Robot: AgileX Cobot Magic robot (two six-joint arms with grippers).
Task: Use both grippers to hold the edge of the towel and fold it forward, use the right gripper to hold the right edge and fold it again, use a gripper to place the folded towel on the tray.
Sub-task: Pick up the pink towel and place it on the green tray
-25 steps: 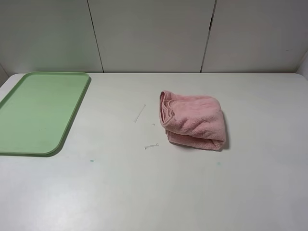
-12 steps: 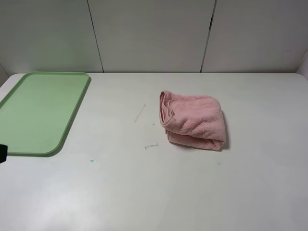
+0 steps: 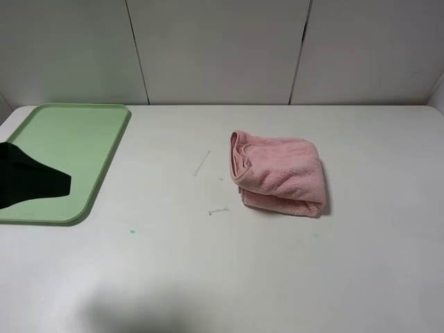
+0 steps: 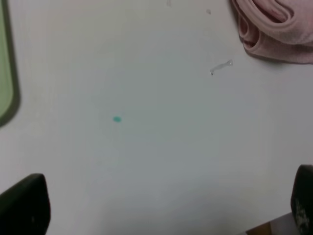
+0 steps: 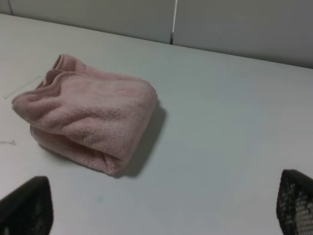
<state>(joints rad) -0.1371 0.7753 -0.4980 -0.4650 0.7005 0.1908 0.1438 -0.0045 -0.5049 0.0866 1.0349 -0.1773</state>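
Black fingers [image 5: 24,208] of the right gripper [image 5: 161,205] stand wide apart with nothing between them. Just ahead of them, nearer one finger than the other, lies the towel [image 5: 88,120]. It is a pink wad already doubled over on the table [image 5: 234,127], not on the tray. Its long axis runs roughly across the gap between these fingers, a little slanted. The layered hems point out past one finger and the rounded fold lies toward the other.

The left gripper [image 4: 164,210] is likewise spread wide and empty, with bare table straight ahead. The towel sits far forward of it and off beyond one finger, only its hemmed end showing. The tray [image 3: 69,132] rim lies beyond the other finger. From above, this gripper hangs over the tray's near corner, well apart from the towel.

By these views the right gripper is much the nearer. It probably needs only a short reach forward and down, closing through all layers so the folds hold. It would then have to carry the towel past the left gripper's side to the tray.
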